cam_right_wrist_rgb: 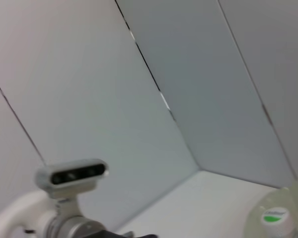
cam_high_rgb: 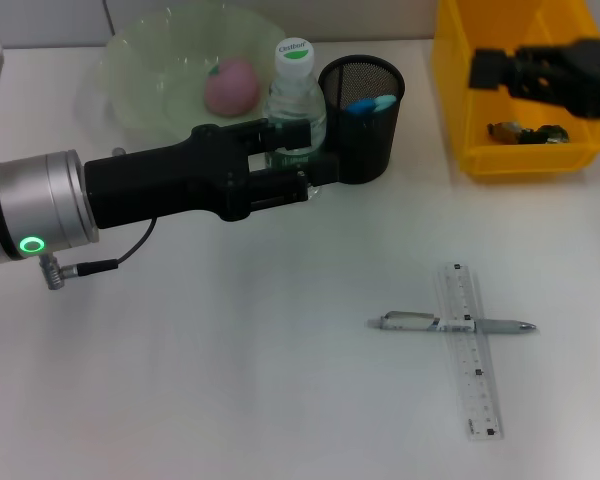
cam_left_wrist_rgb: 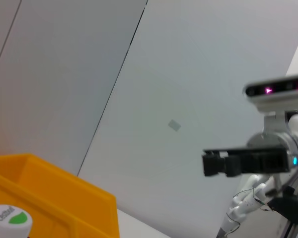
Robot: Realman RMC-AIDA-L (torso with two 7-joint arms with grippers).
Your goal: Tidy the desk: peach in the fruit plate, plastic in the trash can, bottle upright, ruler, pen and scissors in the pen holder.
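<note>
Head view: left gripper (cam_high_rgb: 298, 160) open in front of upright bottle (cam_high_rgb: 296, 100), green-and-white cap lettering unreadable; right gripper (cam_high_rgb: 490, 70) indeterminate.

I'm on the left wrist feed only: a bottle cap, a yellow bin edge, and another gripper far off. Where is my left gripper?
Observer: In the head view the left gripper is in front of the bottle, which stands upright beside the pen holder.
Operator: Is the peach done?
Observer: The peach lies in the green fruit plate.
Operator: What's left on the desk?
Observer: The pen lies across the ruler on the table; blue handles show in the pen holder.
Operator: And the right arm?
Observer: The right gripper hovers above the yellow bin.
</note>
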